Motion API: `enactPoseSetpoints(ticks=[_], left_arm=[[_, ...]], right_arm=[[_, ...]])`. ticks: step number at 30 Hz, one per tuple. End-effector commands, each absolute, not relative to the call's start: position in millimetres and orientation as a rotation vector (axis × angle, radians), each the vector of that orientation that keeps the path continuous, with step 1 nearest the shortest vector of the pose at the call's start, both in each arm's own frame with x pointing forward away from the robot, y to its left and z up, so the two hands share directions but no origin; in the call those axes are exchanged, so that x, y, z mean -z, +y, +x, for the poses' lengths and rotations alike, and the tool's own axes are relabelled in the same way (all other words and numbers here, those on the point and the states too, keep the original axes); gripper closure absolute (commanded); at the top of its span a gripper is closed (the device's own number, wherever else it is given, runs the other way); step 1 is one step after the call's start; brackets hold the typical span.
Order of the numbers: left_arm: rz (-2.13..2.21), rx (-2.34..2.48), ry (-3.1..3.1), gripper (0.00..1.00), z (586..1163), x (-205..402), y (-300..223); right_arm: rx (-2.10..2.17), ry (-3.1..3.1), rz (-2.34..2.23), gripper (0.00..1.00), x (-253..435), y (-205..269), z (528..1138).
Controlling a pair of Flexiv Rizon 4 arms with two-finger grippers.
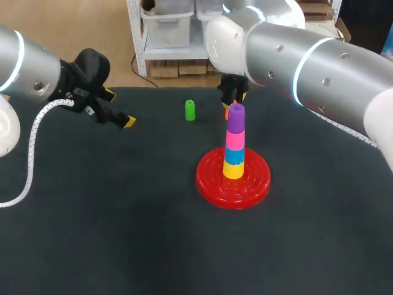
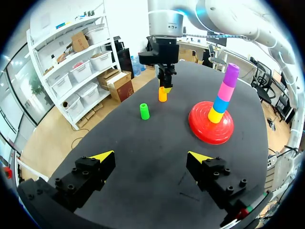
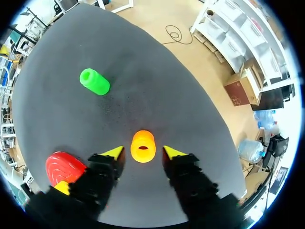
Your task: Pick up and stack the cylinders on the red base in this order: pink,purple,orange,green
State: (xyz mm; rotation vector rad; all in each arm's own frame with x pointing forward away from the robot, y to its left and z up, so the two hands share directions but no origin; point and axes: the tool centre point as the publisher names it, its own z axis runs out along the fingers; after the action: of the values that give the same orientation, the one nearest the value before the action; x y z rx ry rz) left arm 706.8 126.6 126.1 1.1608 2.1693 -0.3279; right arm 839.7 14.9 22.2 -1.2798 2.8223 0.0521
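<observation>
While right hand point(image 3: 143, 153) straddles orange cylinder point(image 3: 143, 143), green cylinder point(image 3: 94, 81) apart, stack point(image 1: 235, 142) nearby.

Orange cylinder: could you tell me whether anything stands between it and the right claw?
Nothing visible does. The orange cylinder sits right between the right claw's open fingers, with only gaps beside it; the green cylinder stands well off.

No text, label, brand, number or sign can be read in any of the views.
</observation>
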Motion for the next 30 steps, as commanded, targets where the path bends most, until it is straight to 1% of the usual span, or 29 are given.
enactPoseSetpoints(ticks=[1, 6, 14, 17, 21, 30], left_arm=[[1.161, 0.327, 2.169, 0.00, 706.5, -126.0, 126.8], [1.161, 0.327, 2.169, 0.00, 706.5, -126.0, 126.8], [1.161, 0.327, 2.169, 0.00, 706.5, -126.0, 126.8], [1.161, 0.327, 2.169, 0.00, 706.5, -126.0, 126.8], [1.161, 0.327, 2.169, 0.00, 706.5, -126.0, 126.8], [1.161, 0.327, 2.169, 0.00, 706.5, -126.0, 126.8]], right_arm=[[-0.013, 2.898, -1.336, 1.00, -22.6, 20.1, 849.7], [-0.008, 2.848, -1.341, 1.00, -39.3, 18.7, 849.1], [-0.109, 2.567, -1.457, 1.00, -151.4, 23.5, 825.4], [-0.132, 2.433, -1.563, 1.00, -199.7, 24.4, 799.7], [-0.138, 2.335, -1.646, 1.00, -236.0, 19.7, 762.4], [-0.153, 2.282, -1.675, 1.00, -261.7, 11.1, 694.5]])
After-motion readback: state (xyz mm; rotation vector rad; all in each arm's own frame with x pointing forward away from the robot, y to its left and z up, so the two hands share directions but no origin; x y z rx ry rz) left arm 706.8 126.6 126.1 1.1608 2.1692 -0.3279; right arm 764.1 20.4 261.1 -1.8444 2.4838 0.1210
